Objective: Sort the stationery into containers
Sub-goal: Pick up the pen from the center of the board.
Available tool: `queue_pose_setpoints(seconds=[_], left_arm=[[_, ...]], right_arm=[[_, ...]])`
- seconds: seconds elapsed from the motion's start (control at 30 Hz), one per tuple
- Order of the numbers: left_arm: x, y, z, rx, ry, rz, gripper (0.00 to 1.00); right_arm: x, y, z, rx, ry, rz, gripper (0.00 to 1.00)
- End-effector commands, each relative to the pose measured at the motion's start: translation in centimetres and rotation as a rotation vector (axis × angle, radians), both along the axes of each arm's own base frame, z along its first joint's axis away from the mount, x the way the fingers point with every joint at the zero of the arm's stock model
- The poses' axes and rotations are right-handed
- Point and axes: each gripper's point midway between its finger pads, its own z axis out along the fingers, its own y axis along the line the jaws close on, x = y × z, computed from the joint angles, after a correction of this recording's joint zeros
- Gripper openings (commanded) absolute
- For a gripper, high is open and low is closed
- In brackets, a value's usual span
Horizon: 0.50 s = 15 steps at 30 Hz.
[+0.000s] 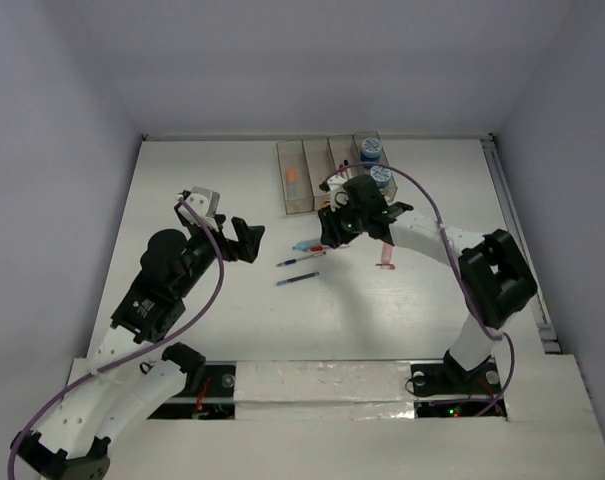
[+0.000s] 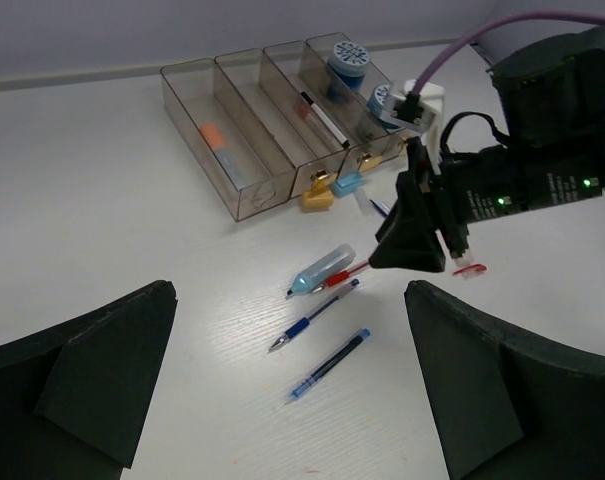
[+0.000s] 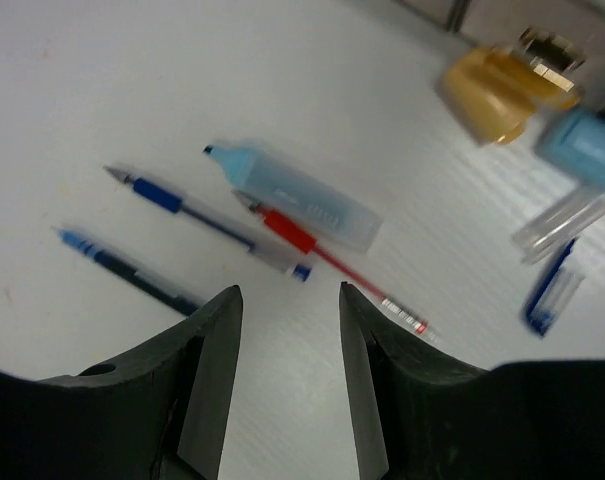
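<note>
White tabletop (image 1: 212, 180) inside pale grey walls, and most of the action sits towards the far side. A row of four narrow, translucent grey-brown open-topped bins (image 2: 242, 205) stands there, joined side by side.

The leftmost bin holds a stubby orange stick (image 2: 211, 133). The third has a thin black-and-white pen (image 2: 324, 117) lying along it. A round blue-and-white roll (image 2: 348, 55) sits at the far end of the rightmost bin, and a second roll (image 2: 384, 98) is at its near end, partly hidden by the right arm's cable fitting.

On the table, just at the foot of the bins, lie a small yellow-orange binder clip and a small light blue one (image 2: 348, 184), close together.

The loose stationery lies further out on the open table. A chunky light blue highlighter (image 3: 302, 195) lies with a thin red pen (image 3: 322, 250) tucked right against it. A blue pen (image 3: 197, 215) is just beside those. A darker blue pen (image 3: 122, 265) lies a little apart, roughly parallel.

The right gripper (image 3: 288, 290) hangs over this cluster, directly above the red pen. Its fingers are parted with only bare table showing between them, so it grips nothing.

The left gripper (image 1: 250, 241) is off to the left of the pens, pointing towards them. Its fingers are spread wide and it carries nothing.
</note>
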Motion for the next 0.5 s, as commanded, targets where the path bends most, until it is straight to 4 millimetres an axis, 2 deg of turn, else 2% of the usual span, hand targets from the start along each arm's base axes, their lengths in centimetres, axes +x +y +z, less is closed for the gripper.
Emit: queue_pose_setpoints(seconds=[0.0, 0.03, 0.1, 0.13, 0.17, 0.2, 0.23, 0.27, 0.3, 0.33, 0.4, 0.47], left_arm=[[0.1, 0.2, 1.3, -0.030, -0.049, 0.009, 0.99], [0.1, 0.2, 1.4, -0.032, -0.052, 0.007, 0.99], [0.1, 0.2, 1.3, -0.031, -0.051, 0.009, 0.99], [0.1, 0.2, 1.4, -0.034, -0.053, 0.008, 0.99], [0.3, 0.6, 1.5, -0.032, -0.056, 0.033, 0.99], [0.3, 0.7, 1.6, -0.032, -0.057, 0.038, 0.99], [0.3, 0.7, 1.6, -0.032, -0.057, 0.038, 0.99], [0.3, 0.7, 1.6, -0.033, -0.056, 0.038, 0.99], [0.3, 0.6, 1.4, -0.031, -0.054, 0.036, 0.99], [0.5, 0.8, 1.5, -0.031, -0.055, 0.044, 0.99], [0.5, 0.8, 1.5, -0.031, -0.054, 0.043, 0.99], [0.5, 0.8, 1.4, -0.028, -0.054, 0.042, 0.99]], right_arm=[[3.3, 1.5, 1.8, -0.009, -0.110, 0.086, 0.50], [4.0, 2.2, 2.5, -0.010, -0.131, 0.097, 0.51], [4.5, 1.9, 0.8, -0.075, -0.110, 0.110, 0.52], [5.0, 2.1, 1.1, -0.084, -0.118, 0.118, 0.54], [4.9, 2.4, 0.8, -0.101, -0.112, 0.143, 0.54], [4.5, 2.1, -0.7, -0.145, -0.075, 0.179, 0.54], [4.3, 2.0, -1.2, -0.164, -0.058, 0.199, 0.55], [4.7, 2.7, -0.6, -0.175, -0.069, 0.221, 0.55], [4.7, 2.4, -1.1, -0.201, -0.053, 0.230, 0.55], [4.2, 2.1, -2.7, -0.256, -0.018, 0.253, 0.56], [4.3, 2.2, -2.8, -0.295, -0.014, 0.277, 0.56], [4.4, 1.9, -3.7, -0.326, 0.005, 0.281, 0.57]])
